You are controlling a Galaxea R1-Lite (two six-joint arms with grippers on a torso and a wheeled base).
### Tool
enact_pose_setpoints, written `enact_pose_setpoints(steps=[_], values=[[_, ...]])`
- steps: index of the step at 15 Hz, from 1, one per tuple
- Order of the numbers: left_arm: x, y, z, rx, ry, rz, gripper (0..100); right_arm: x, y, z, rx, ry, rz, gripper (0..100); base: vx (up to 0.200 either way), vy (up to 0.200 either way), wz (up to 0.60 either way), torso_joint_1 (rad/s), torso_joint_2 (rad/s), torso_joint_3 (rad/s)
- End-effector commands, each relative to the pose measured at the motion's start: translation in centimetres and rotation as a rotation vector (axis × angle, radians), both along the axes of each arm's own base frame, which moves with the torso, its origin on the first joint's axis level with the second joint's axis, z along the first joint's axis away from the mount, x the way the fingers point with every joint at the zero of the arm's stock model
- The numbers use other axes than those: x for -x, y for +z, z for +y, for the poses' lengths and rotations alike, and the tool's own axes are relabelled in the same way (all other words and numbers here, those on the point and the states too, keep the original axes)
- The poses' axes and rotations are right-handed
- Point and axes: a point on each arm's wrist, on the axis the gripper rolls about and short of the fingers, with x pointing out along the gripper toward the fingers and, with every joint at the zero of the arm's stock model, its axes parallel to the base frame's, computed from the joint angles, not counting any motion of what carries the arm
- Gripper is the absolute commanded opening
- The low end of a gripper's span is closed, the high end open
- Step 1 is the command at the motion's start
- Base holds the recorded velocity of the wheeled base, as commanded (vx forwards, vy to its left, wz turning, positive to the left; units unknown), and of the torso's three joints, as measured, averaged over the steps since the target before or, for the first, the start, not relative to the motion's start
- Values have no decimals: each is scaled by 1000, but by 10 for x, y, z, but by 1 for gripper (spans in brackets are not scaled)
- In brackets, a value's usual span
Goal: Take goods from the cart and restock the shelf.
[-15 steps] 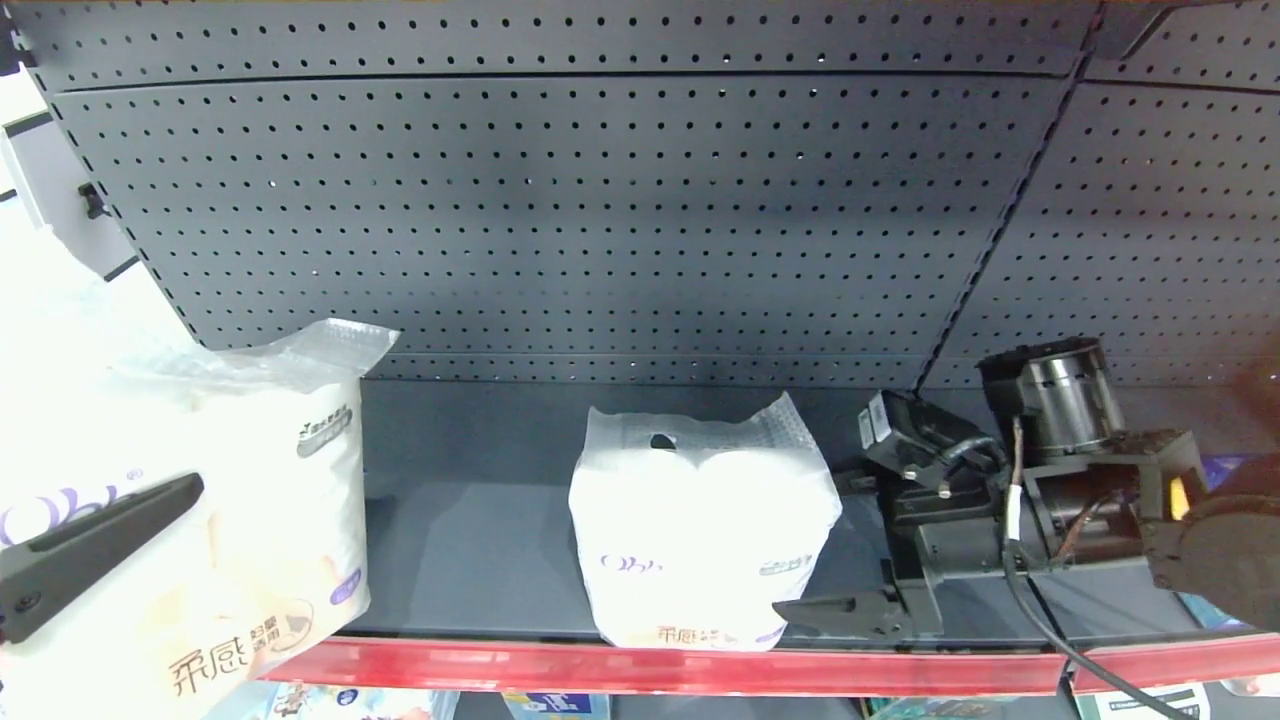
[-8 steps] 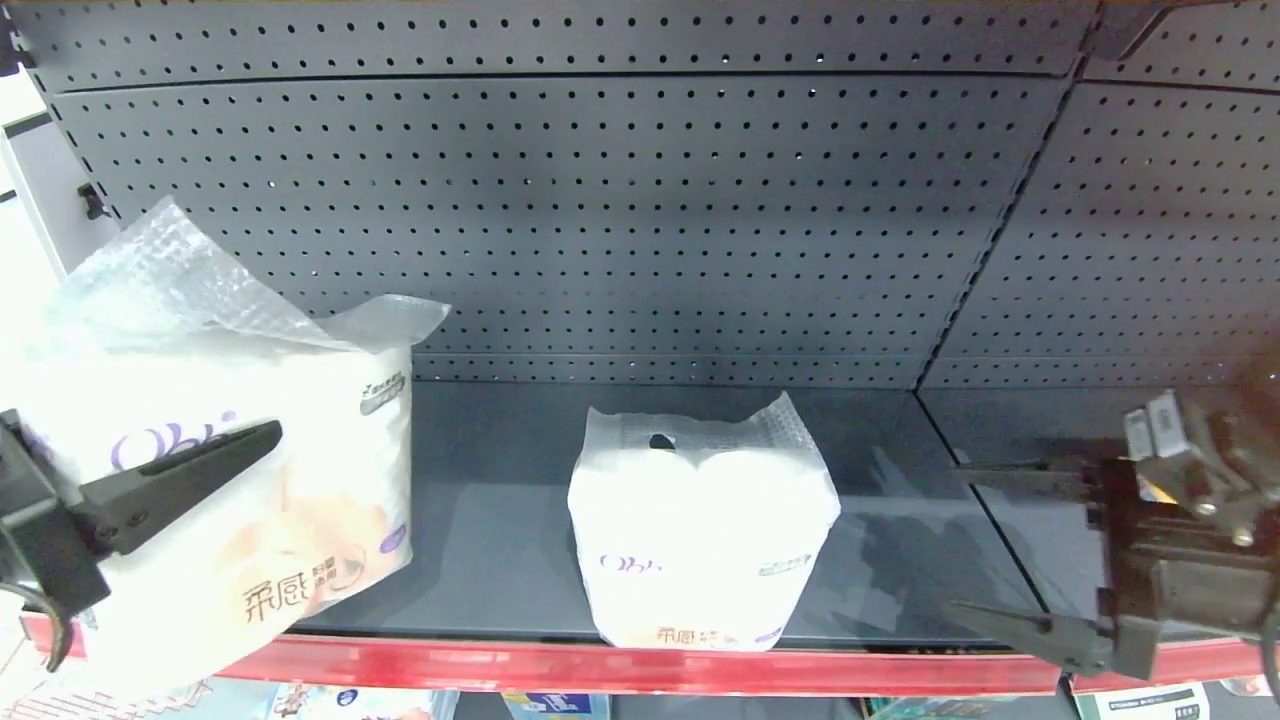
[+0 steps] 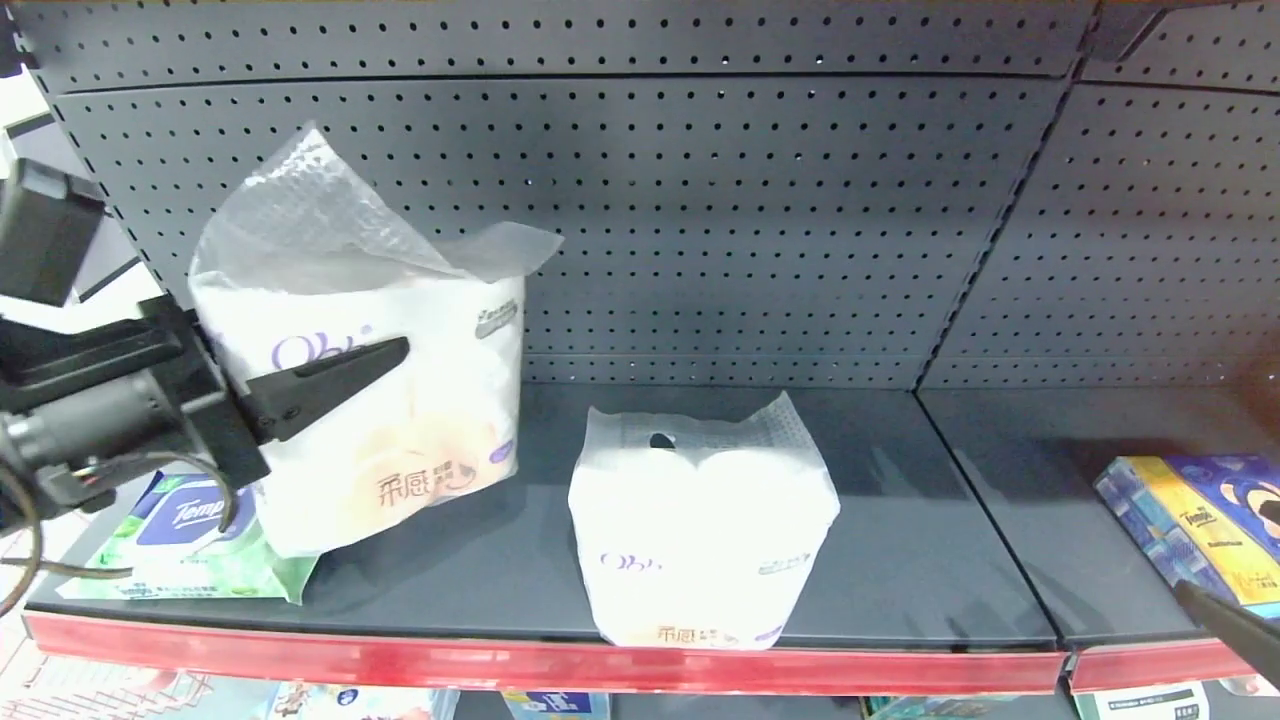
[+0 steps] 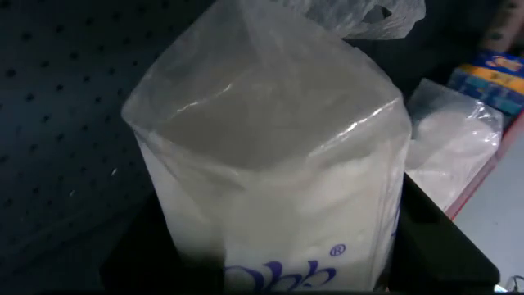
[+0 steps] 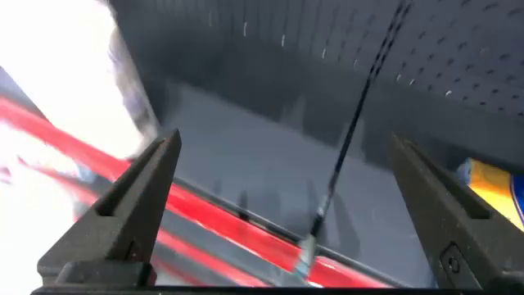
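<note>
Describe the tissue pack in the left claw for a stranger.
On the dark shelf with the red edge, look left, above the green wipes packet. The white tissue pack there tilts in the left claw; its twin stands free mid-shelf.

Your left gripper has carried the held white plastic-wrapped tissue pack up beside the standing white tissue pack; your right gripper has withdrawn well away from it.
</note>
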Motion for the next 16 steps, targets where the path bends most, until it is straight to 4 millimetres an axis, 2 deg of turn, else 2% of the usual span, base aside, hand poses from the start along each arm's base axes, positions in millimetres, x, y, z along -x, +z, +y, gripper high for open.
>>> enact_pose_setpoints(steps=[1,2,4,7,8,11,16], values=[[-69,-23,-17,-4,-166,-11,0,15,3,4,16,-13,-76,100,0,0,0,0,0,0],[-85,-25,-21,-4,-202,-27,0,15,5,4,14,-6,-80,100,0,0,0,0,0,0],[-102,-29,-26,-9,-300,-54,0,13,8,3,12,8,-83,100,0,0,0,0,0,0],[-145,-57,-36,-16,-372,-65,0,5,26,1,19,12,-105,100,0,0,0,0,0,0],[-152,-66,-39,-17,-401,-74,0,2,30,0,20,15,-109,100,0,0,0,0,0,0],[-156,-90,-59,-19,-501,-37,0,0,32,0,19,14,-106,100,0,0,0,0,0,0],[-172,-110,-71,-17,-527,-44,0,1,33,0,20,9,-113,100,0,0,0,0,0,0]])
